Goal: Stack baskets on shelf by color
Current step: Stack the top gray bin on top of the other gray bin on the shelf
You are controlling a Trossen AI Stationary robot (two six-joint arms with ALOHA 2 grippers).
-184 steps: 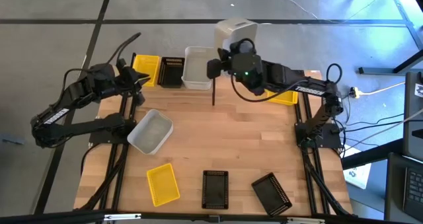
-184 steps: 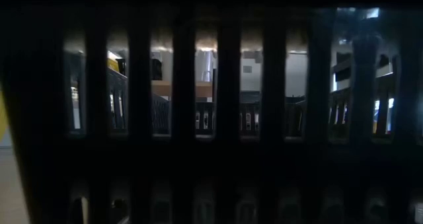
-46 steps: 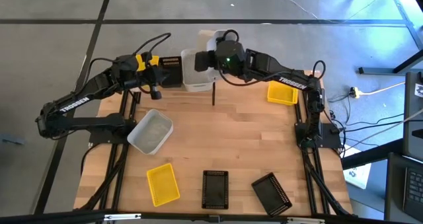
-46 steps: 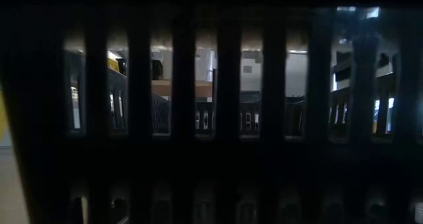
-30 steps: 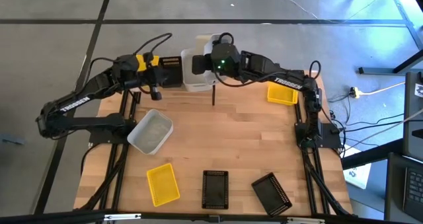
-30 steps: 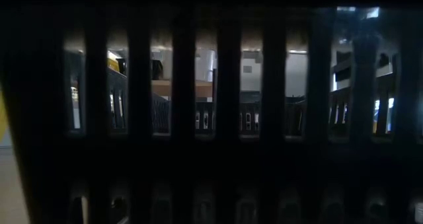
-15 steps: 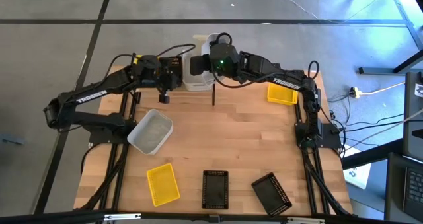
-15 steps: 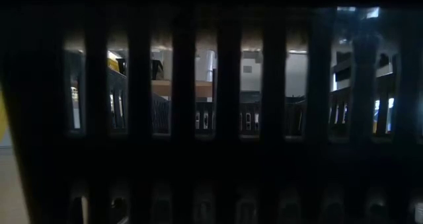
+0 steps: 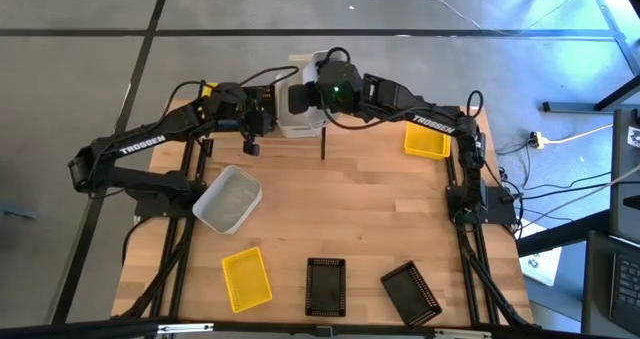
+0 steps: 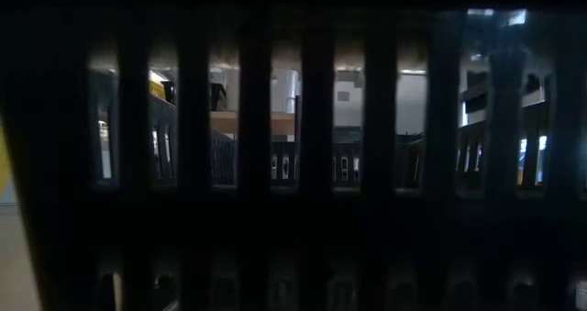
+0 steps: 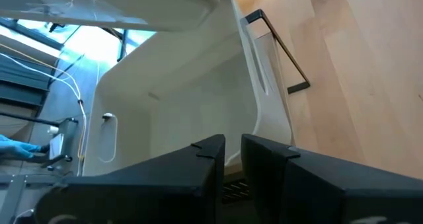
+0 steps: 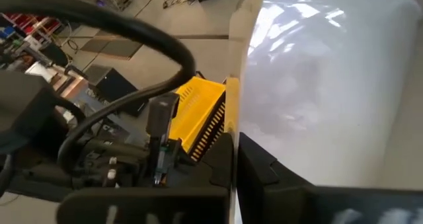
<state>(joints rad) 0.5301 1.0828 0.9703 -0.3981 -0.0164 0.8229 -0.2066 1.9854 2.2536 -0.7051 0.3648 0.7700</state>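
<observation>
White translucent basket point(image 9: 296, 107) sits at the far edge of the table point(image 9: 330, 219), just left of the black upright divider point(image 9: 323, 142) of the shelf. Right end effector point(image 9: 299, 97) is clamped on the wall of a second white basket held above it, fingers pinched on the rim w/ almost no gap. Left end effector point(image 9: 262, 119) is beside the first basket's left side, over the black basket point(image 9: 262, 101); fingers narrowly apart, can't tell if gripping anything. Other baskets: yellow point(image 9: 427, 139) far right, white-grey point(image 9: 227, 199) mid-left, yellow point(image 9: 246, 278) and two black point(image 9: 326, 285) at near edge.
</observation>
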